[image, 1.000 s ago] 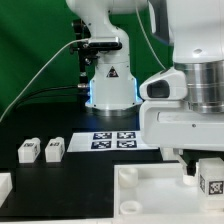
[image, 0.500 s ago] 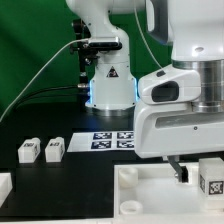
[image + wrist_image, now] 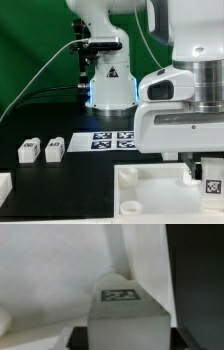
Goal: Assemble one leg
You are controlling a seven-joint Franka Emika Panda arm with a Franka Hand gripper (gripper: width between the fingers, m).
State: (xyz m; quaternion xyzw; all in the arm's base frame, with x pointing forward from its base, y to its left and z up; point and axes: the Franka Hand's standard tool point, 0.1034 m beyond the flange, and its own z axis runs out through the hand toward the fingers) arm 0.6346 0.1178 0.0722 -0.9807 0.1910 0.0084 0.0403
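A white robot arm (image 3: 185, 95) stands over a black table (image 3: 40, 130) against a green backdrop (image 3: 30, 40). A white leg (image 3: 123, 317) carries a black-and-white square tag (image 3: 121, 295). Two more white legs (image 3: 41, 150) show similar tags. The marker board (image 3: 113, 139) is white with black patterns.

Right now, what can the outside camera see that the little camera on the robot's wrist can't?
Only the exterior view shows the two spare legs lying on the black table, the marker board and the robot's base. Only the wrist view shows, close up, the held leg's tag between the dark fingers. Both show that leg and the large white square part.
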